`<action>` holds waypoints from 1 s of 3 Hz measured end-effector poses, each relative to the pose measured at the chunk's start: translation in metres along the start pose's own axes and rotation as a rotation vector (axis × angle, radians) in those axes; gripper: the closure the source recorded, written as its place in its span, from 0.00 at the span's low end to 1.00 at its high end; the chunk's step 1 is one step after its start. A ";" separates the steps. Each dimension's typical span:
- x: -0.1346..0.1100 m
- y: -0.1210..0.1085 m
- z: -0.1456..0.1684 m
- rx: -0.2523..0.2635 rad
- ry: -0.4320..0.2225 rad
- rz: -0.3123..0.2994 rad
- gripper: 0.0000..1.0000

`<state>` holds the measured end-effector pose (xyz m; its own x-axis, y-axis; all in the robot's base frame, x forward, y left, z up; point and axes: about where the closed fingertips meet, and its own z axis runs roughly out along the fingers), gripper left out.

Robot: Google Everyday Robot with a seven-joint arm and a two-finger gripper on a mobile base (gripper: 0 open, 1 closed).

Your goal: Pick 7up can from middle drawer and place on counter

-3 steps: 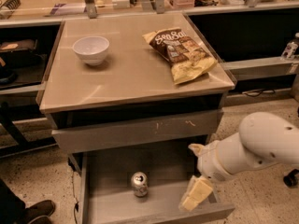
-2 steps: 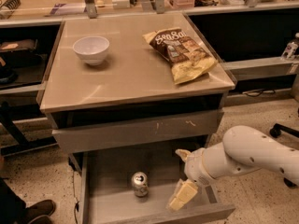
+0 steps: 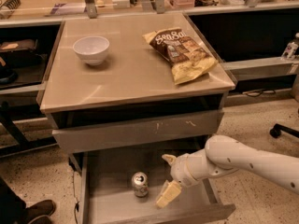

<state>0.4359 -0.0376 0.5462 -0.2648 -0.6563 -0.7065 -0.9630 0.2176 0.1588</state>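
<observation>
While reading the single view: seeing 7up can (image 3: 139, 184) upright on the flat floor of the middle drawer (image 3: 110, 206), about mid-width, apart from both low side walls and set back from the front edge. Open floor all round it, most of it to its left and front. Just right of it, not touching: gripper (image 3: 162, 180), fingers spread wide, one pale finger (image 3: 169, 159) up near the scratched drawer front (image 3: 117, 133), the other low over the floor. Reaching in over the drawer's right wall: white arm (image 3: 243, 160). Above, counter (image 3: 131, 80) with white bowl (image 3: 91, 49) back-left and chip bag (image 3: 182, 54) close to the right edge; open strip along the front rim.
</observation>
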 end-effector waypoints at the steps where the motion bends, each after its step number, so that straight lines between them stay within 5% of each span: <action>1: 0.004 0.001 0.006 -0.011 -0.005 0.010 0.00; 3: 0.005 -0.021 0.039 0.025 -0.060 -0.007 0.00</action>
<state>0.4564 -0.0167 0.5125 -0.2541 -0.6137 -0.7475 -0.9631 0.2317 0.1372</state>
